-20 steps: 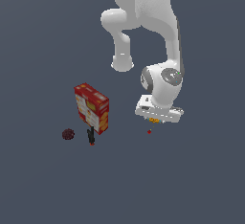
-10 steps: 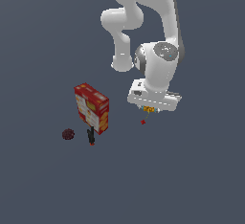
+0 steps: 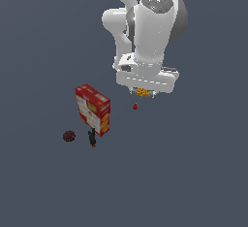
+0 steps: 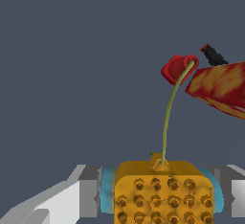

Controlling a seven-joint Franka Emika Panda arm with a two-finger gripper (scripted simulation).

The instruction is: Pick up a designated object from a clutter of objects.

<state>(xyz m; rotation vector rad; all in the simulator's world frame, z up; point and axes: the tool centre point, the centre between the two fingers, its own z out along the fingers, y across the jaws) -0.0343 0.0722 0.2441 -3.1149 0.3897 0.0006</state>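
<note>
The small orange-yellow pitted block with light-blue edges is held between my fingers, up off the floor. My gripper is shut on it. In the wrist view the block fills the space between the grey fingers of the gripper. A thin yellow-green stem runs from the block to a small red piece, which hangs below the block in the exterior view. The tall red-and-yellow box stands on the floor towards the exterior view's left.
A small dark maroon ball lies to the exterior view's left of the box. A tiny black red-tipped item stands at the box's foot. The box and the black item also show in the wrist view.
My gripper has risen and shifted towards the exterior view's left with the orange-yellow block in it. The hanging red piece has come up with it. The box, ball and black item have not moved.
</note>
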